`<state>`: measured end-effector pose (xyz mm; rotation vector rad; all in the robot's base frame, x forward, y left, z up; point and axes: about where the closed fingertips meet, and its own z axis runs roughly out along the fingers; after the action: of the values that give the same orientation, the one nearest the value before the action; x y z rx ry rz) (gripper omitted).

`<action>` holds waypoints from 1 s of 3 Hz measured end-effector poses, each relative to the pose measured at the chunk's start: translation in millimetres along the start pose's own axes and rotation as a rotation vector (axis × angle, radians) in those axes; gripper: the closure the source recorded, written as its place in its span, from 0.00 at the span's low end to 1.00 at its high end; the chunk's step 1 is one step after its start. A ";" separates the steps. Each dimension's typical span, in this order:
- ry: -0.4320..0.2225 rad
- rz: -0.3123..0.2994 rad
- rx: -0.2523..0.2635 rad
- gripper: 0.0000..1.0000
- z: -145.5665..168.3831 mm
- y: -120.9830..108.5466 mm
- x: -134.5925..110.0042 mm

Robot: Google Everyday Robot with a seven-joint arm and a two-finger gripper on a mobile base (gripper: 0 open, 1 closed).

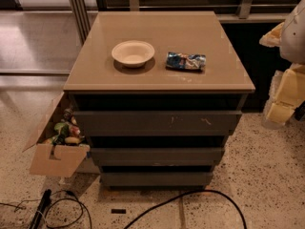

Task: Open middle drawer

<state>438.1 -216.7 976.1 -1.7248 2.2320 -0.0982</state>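
Observation:
The drawer cabinet [95, 82] stands in the middle of the camera view with three dark grey-brown fronts stacked below its tan top. The middle drawer [157, 155] is the plain, handleless front between the scratched upper front [157, 121] and the lowest plain front [156, 178]. It is pushed in, and none of its inner tray shows. My gripper [284, 97], pale yellow and white, hangs at the right edge of the view, to the right of the cabinet and above the middle drawer's level. It touches nothing.
A white bowl [133, 53] and a crumpled blue snack bag [186, 60] lie on the cabinet top. An open cardboard box [53, 159] of items stands on the floor at the left. Black cables [190, 195] run across the floor in front.

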 end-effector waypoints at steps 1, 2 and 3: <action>-0.013 -0.006 0.001 0.00 4.7 0.9 -0.7; -0.051 0.012 -0.006 0.00 25.8 10.2 -1.5; -0.133 0.054 -0.012 0.00 69.1 27.8 6.4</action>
<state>430.8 -205.7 902.6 -1.6258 2.1844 0.0405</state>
